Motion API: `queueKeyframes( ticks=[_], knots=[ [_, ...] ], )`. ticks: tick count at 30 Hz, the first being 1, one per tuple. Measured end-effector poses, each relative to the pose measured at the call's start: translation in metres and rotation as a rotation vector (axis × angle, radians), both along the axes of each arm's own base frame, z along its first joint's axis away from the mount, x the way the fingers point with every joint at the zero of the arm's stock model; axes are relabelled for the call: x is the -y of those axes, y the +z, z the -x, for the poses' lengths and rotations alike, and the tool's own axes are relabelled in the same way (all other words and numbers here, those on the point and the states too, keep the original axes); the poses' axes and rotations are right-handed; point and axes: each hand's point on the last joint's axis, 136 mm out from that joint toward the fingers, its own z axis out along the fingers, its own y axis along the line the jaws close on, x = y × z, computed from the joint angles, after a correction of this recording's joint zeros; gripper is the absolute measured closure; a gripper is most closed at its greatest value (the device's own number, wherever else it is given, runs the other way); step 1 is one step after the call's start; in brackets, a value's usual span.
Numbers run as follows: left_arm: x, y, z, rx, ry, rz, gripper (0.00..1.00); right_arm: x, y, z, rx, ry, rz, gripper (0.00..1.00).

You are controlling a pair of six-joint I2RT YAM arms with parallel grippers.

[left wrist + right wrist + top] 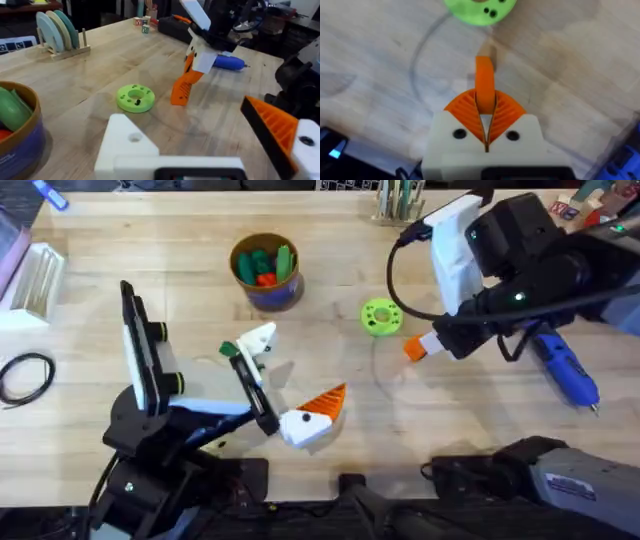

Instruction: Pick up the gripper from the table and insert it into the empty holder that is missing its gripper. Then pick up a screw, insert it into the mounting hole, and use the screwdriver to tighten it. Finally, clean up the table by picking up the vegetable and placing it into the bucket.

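We note the right gripper [485,112] clamped on the orange wedge, holding it upright with its tip at the table [450,430], near the green disc [380,316]. The left gripper [290,385] stands apart, one finger a bare white holder [130,145]. The bucket [266,272] sits beyond; the screwdriver [565,368] lies under the right arm.

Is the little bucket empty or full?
Not empty: the bucket holds green and red toy pieces up to its tan rim.
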Motion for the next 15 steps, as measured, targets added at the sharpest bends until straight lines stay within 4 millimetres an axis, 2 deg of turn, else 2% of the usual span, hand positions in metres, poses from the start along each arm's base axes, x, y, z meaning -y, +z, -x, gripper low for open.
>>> queueKeyframes(
  ticks=[3, 5, 11, 15],
  knots=[
    [0.000, 0.000, 0.000, 0.000, 0.000, 0.000, 0.008, 0.002, 0.005, 0.012, -0.032, 0.000, 0.000, 0.986],
    [0.000, 0.000, 0.000, 0.000, 0.000, 0.000, 0.007, 0.002, 0.017, 0.016, -0.021, -0.009, -0.013, 0.987],
    [0.000, 0.000, 0.000, 0.000, 0.000, 0.000, 0.008, -0.010, 0.082, 0.013, 0.193, -0.034, -0.187, 0.989],
    [0.000, 0.000, 0.000, 0.000, 0.000, 0.000, 0.008, -0.030, 0.121, 0.004, 0.350, -0.064, -0.447, 0.990]
  ],
)
